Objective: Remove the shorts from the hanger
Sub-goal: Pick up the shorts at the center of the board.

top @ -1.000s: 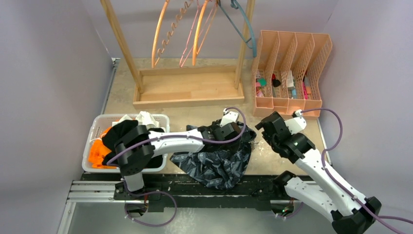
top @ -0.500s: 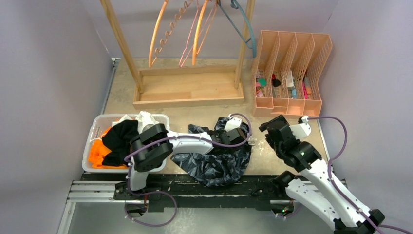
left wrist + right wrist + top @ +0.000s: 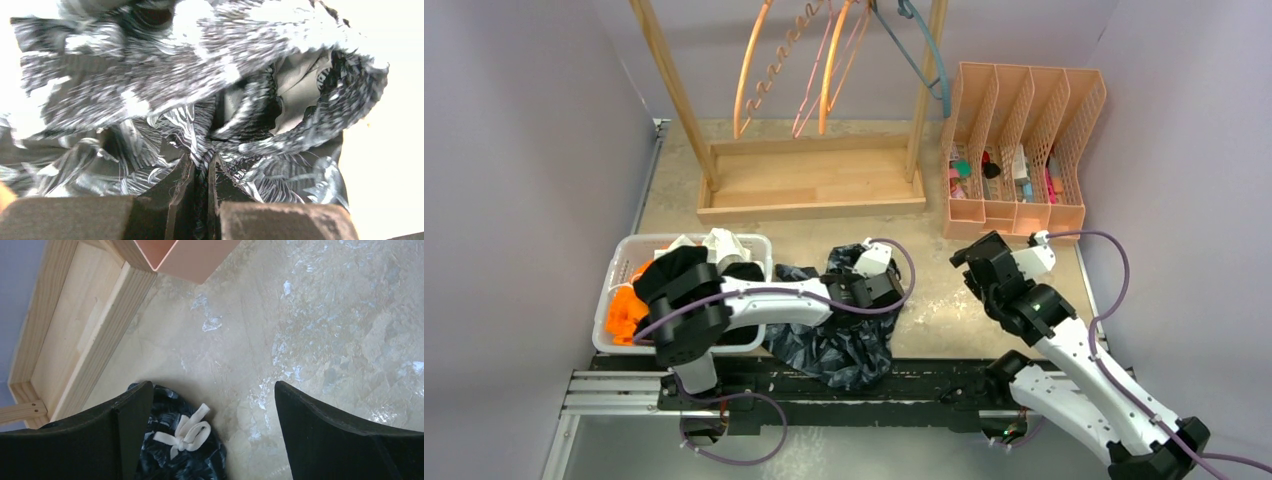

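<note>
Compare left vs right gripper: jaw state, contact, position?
1. The left gripper has its jaws pinched on a fold of the camo shorts; the right gripper has its jaws wide apart and holds nothing.
2. The left gripper is down in the fabric, mid-table near the white bin; the right gripper hangs above the bare table, nearer the peach organizer.
Shared: dark fingers, both aimed down at the table.

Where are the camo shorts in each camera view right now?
Top external: camo shorts bottom centre, right of the white basket, under the left gripper.
Left wrist: shorts fill the frame, fold pinched between the fingers.
Right wrist: shorts bottom left, white drawstring bow showing.
Shared landmark: wooden rack base, top external and right wrist only.
</note>
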